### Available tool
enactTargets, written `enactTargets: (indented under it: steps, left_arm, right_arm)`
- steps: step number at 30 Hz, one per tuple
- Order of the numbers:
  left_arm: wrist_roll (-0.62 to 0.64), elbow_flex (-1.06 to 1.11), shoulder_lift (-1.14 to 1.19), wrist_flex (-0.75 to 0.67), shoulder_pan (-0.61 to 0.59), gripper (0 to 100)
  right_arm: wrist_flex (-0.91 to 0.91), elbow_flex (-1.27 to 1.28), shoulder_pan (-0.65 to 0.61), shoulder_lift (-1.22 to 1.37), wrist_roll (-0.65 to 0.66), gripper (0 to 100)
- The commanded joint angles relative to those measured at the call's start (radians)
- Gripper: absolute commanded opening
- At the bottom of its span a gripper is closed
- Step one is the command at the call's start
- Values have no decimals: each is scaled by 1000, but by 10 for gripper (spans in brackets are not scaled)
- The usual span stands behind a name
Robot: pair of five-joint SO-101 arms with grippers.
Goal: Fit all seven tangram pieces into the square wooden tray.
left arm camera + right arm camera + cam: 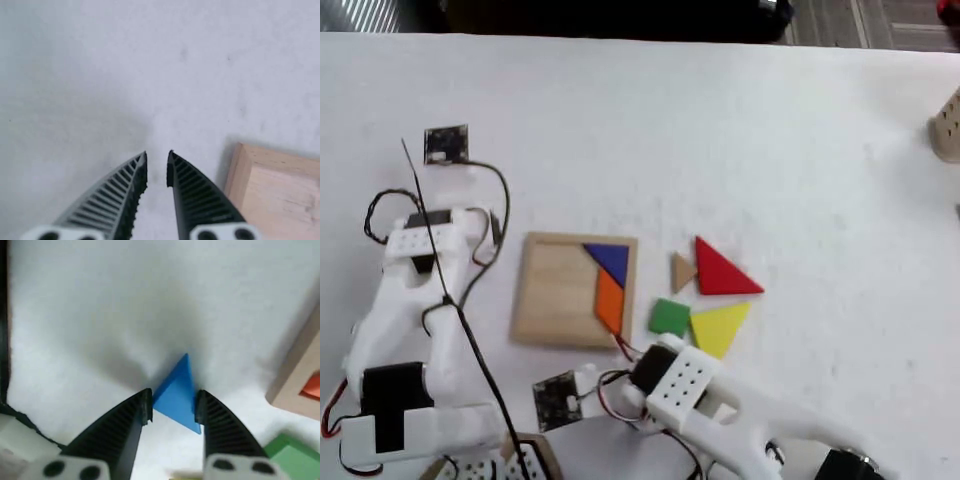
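Observation:
The square wooden tray holds a blue piece and an orange piece along its right side. To its right lie a small tan triangle, a red triangle, a green square and a yellow triangle. My right gripper is shut on a small blue triangle over the white table, beside the tray's corner. The right arm covers that spot from above. My left gripper hovers just off the tray's corner, fingers a narrow gap apart, holding nothing.
The left arm with its black cables stands left of the tray. A pale pegged block sits at the far right edge. White table stretches behind the tray and the pieces.

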Motion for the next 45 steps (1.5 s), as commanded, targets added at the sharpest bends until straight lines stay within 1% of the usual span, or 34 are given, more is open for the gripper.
enactTargets:
  steps: [1,7,9,11,17,20,24,29,35,39,41,45]
  left_arm:
    - [-8,-41,2,-15,15,82]
    - [-8,-41,2,-15,15,82]
    - [-8,-41,2,-15,15,82]
    - [-8,-41,2,-15,15,82]
    - [-8,-41,2,-15,15,82]
    - [-8,-41,2,-17,13,82]
    - [-2,-43,2,-18,10,81]
    - [-2,-48,1,-18,-2,81]
    - [2,-52,1,-20,-25,81]
    - [72,-52,1,-41,-51,80]
    - [92,-52,1,-48,-65,80]
    - [92,-52,1,-49,-68,80]
  right_arm:
    - [-16,-11,13,-1,18,149]
    - [-18,-11,15,-1,17,37]
    - [-27,-11,27,-1,-9,15]
    - [-45,-11,44,-1,-38,18]
    - [-45,-11,59,-1,-51,18]
    - [-41,-32,117,-16,-58,18]
    - [-44,-81,236,-81,-201,18]
    - [-45,-130,311,-137,-367,18]
    - [-76,-232,329,-120,-571,19]
    - [-140,-282,329,-51,-689,21]
    - [-202,-301,328,4,-747,21]
    - [-320,-362,311,136,-776,21]
